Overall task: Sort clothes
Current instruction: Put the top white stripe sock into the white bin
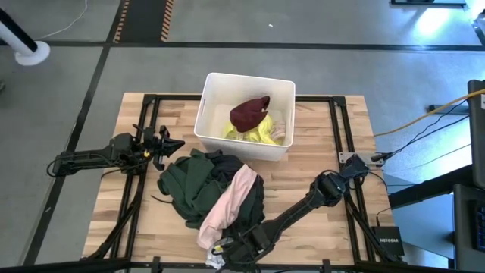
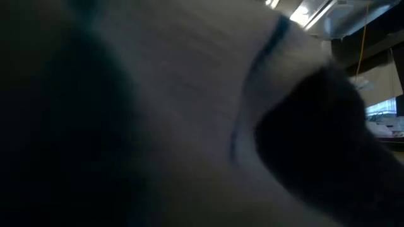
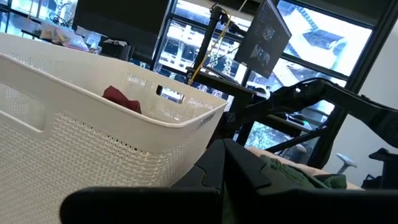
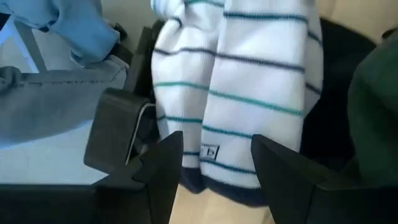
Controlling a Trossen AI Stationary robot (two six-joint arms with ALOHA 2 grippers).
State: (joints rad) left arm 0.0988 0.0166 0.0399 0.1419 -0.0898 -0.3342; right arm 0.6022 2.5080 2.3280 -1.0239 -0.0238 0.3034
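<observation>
A white sock with teal and navy stripes (image 4: pixel 236 74) lies at the table's near edge, beside a pile of clothes: dark green (image 1: pixel 189 182), black and pale pink (image 1: pixel 231 205). My right gripper (image 4: pixel 217 142) (image 1: pixel 223 249) points steeply down over the sock, open, one finger on each side of its end. The low view is filled by blurred pale striped fabric (image 2: pixel 189 94) right in front of the camera. A maroon garment (image 1: pixel 250 114) and a neon yellow top (image 1: pixel 261 133) lie in the white bin (image 1: pixel 250 78). My left gripper (image 1: pixel 176 144) waits at the table's left, beside the bin.
The bin (image 3: pixel 93 137) stands at the table's far middle. A black block (image 4: pixel 118 130) sits at the near edge, close beside the sock. Blue and grey cloth (image 4: pixel 74 25) shows beyond that edge. Bare wood lies at the table's right and near left.
</observation>
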